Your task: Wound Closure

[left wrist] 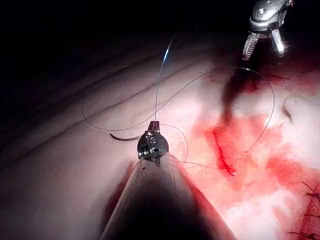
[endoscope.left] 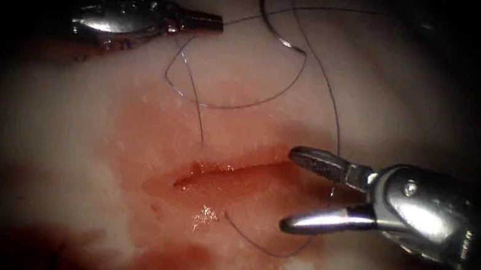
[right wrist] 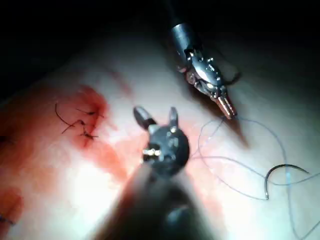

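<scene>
Endoscope view: cut (endoscope.left: 229,174) not closed; left tool (endoscope.left: 202,23) pinches thread (endoscope.left: 322,77); right tool (endoscope.left: 295,189) gapes empty beside cut; needle (endoscope.left: 269,11) lies loose beyond the cut.

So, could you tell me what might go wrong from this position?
1. The needle lies loose on the tissue, held by neither hand; it could shift if the thread is tugged.
2. The left hand is shut on the thread, which loops widely and may tangle.
3. The right hand is open by the cut, thread passing close; it could snag.
</scene>
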Available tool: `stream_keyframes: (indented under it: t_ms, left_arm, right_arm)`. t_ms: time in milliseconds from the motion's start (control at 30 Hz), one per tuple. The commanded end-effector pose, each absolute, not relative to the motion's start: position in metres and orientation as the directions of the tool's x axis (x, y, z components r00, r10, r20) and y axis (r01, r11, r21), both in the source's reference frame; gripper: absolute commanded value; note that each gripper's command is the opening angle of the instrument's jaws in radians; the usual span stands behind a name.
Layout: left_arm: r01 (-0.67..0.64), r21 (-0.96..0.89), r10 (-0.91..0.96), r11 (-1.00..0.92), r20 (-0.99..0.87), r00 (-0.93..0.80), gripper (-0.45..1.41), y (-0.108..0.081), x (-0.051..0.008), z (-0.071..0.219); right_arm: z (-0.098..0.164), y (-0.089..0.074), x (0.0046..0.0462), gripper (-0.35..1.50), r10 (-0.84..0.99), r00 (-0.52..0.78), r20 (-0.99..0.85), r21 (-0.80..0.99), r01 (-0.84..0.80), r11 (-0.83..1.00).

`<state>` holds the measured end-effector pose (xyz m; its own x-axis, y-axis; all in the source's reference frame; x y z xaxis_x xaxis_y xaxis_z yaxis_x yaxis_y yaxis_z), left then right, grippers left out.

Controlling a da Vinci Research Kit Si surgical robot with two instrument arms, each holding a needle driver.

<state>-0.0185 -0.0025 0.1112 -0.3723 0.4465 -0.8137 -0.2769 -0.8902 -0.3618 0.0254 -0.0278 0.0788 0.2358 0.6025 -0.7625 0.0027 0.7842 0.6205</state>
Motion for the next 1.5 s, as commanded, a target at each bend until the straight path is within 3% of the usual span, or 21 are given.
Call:
stream_keyframes:
  t_ms: [33, 233, 833, 933, 1000, 1033, 1233, 1500]
  left_arm:
    - [-0.283, -0.35, 0.438, -0.893, -0.818, -0.373, -0.45, -0.002, -0.019, 0.111]
    - [-0.291, -0.295, 0.394, -0.91, -0.835, -0.385, -0.45, 0.003, -0.0195, 0.11]
    - [-0.301, -0.236, 0.347, -0.924, -0.847, -0.403, -0.45, 0.008, -0.0195, 0.12]
    - [-0.351, -0.369, 0.486, -0.861, -0.8, -0.351, 0.34, 0.008, -0.019, 0.121]
    - [-0.37, -0.418, 0.538, -0.83, -0.776, -0.33, 0.71, 0.008, -0.0189, 0.12]
    - [-0.375, -0.433, 0.553, -0.82, -0.768, -0.323, 0.81, 0.008, -0.0188, 0.12]
    - [-0.387, -0.494, 0.612, -0.778, -0.736, -0.291, 1.06, 0.007, -0.018, 0.117]
    - [-0.375, -0.527, 0.629, -0.763, -0.74, -0.24, 1.1, 0.006, -0.0152, 0.112]
  right_arm:
    - [0.08, -0.028, 0.0274, 1.09, 0.593, 0.242, -0.768, 0.613, 0.009, 0.79]
    - [0.083, -0.029, 0.0292, 1.08, 0.594, 0.252, -0.764, 0.618, 0.023, 0.786]
    - [0.088, -0.03, 0.0289, 1.06, 0.583, 0.313, -0.75, 0.606, -0.03, 0.795]
    - [0.089, -0.03, 0.0283, 1.06, 0.579, 0.343, -0.739, 0.604, -0.044, 0.796]
    - [0.09, -0.03, 0.0279, 1.06, 0.586, 0.352, -0.73, 0.611, -0.049, 0.79]
    - [0.09, -0.03, 0.0277, 1.06, 0.588, 0.353, -0.728, 0.613, -0.049, 0.788]
    - [0.089, -0.031, 0.0271, 1.06, 0.596, 0.347, -0.724, 0.623, -0.042, 0.781]
    - [0.085, -0.03, 0.0253, 1.04, 0.617, 0.312, -0.722, 0.643, -0.026, 0.766]
